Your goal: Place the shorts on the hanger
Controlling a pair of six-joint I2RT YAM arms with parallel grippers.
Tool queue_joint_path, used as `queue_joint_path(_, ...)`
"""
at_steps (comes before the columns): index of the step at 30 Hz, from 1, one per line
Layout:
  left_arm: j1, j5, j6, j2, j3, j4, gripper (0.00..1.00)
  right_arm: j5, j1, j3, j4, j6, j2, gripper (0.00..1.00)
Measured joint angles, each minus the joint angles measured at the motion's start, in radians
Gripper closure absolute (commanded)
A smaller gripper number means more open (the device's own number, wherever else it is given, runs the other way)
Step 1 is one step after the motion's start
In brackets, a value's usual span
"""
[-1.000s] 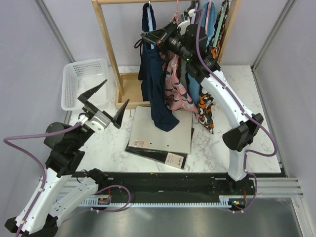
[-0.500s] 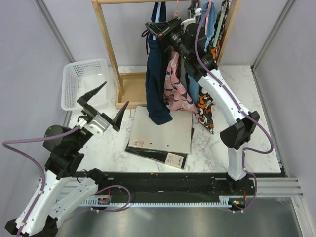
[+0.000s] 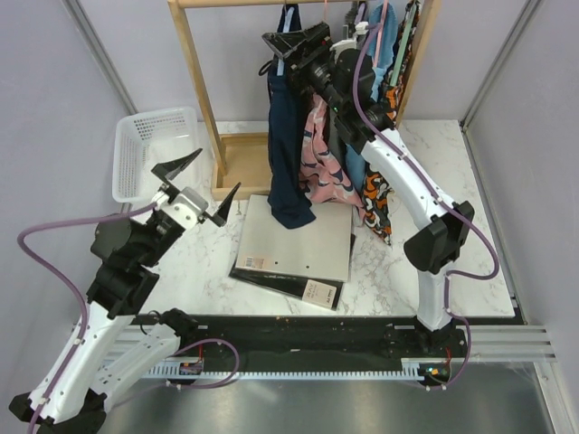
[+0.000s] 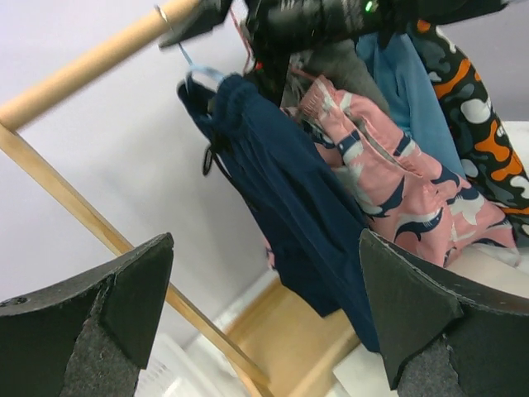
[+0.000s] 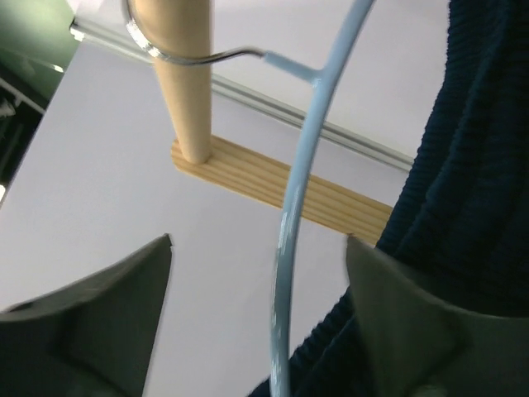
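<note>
Hanging on hanger fr. rail: shorts; binder labels illegible.

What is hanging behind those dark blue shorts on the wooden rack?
A pink patterned garment, then a light-blue garment and an orange-black garment. The shorts cover the pink garment's near edge, so its full shape is hidden.

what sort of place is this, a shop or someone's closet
Likely a robotics lab cell, not a home. A left arm and right arm are bolted along a marble-look table, plain grey panels enclose it, and a wooden rack holds the shorts and other clothes.
</note>
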Motion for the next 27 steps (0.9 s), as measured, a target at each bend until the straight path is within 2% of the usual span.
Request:
queue_joint_path(9, 0.013, -0.043, -0.205, 0.056, 0.021, -0.109, 0.01, -0.008, 0.013, -0.219, -0.005, -0.092, -0.229, 0.02)
queue_joint_path(17, 0.071, -0.041, -0.327, 0.063, 0.026, -0.241, 0.01, -0.053, 0.025, -0.444, -0.036, -0.263, -0.493, 0.02)
queue_joint_path(21, 0.101, -0.011, -0.336, 0.129, 0.096, -0.426, 0.01, -0.118, 0.037, -0.561, -0.08, -0.404, -0.613, 0.02)
queue_joint_path(27, 0.129, 0.095, -0.298, 0.3, 0.311, -0.764, 0.01, -0.137, 0.044, -0.691, -0.275, -0.728, -0.82, 0.02)
